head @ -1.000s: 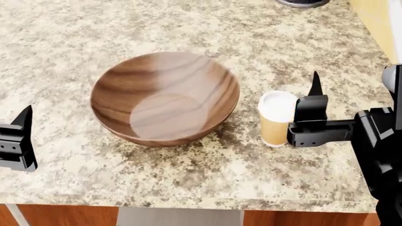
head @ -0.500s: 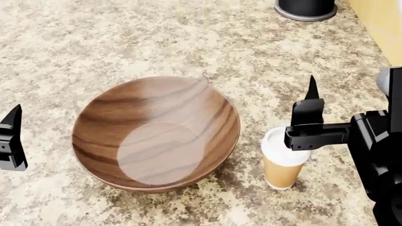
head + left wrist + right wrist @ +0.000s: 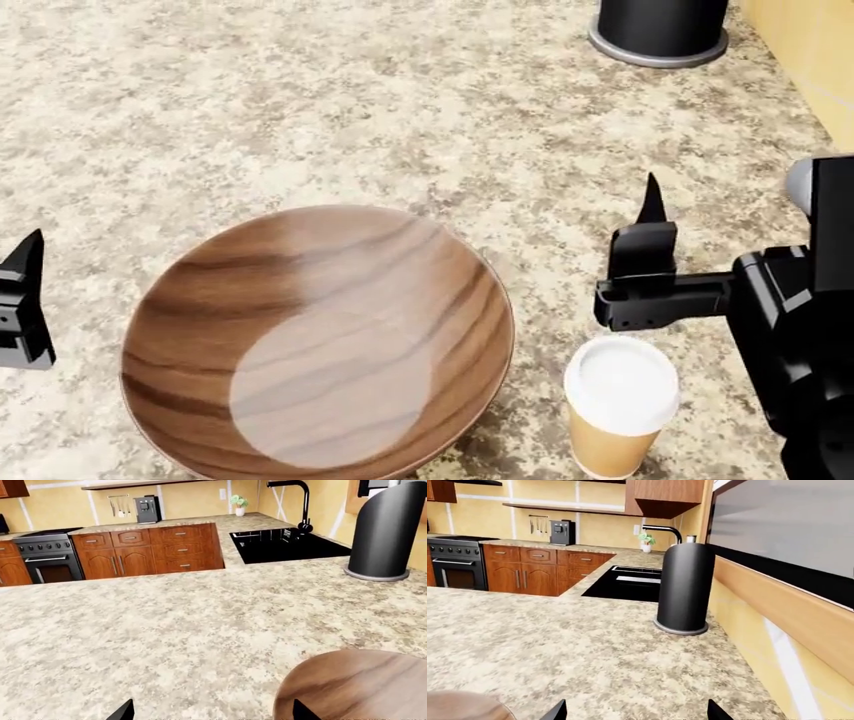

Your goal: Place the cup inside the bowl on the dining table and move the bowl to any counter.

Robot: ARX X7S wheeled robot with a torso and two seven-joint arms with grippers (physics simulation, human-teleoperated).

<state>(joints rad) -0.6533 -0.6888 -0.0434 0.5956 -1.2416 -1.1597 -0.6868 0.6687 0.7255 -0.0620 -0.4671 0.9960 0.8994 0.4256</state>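
In the head view the bowl (image 3: 318,340) is sitting empty in the lower left of the frame on the speckled table (image 3: 334,110). The cup (image 3: 617,404) is standing upright with its white lid on at the lower right, just beside the bowl's rim and apart from it. The right claw (image 3: 646,262) is showing at the right edge just above the cup, holding nothing; only one finger is showing clearly there. The left claw (image 3: 20,300) is peeking in at the left edge, clear of the bowl. A black cylinder (image 3: 661,28) is standing at the top right.

In the left wrist view the two fingertips (image 3: 123,711) are sitting wide apart at the bottom edge, nothing between them, and the bowl's rim (image 3: 353,685) is filling the lower right corner. The black cylinder (image 3: 385,530) is standing at the upper right, a sink (image 3: 287,545) behind it.

In the right wrist view the two fingertips (image 3: 555,711) are likewise spread wide at the bottom edge, empty, with the black cylinder (image 3: 684,590) standing upright at centre and a blurred brown edge in the lower left corner
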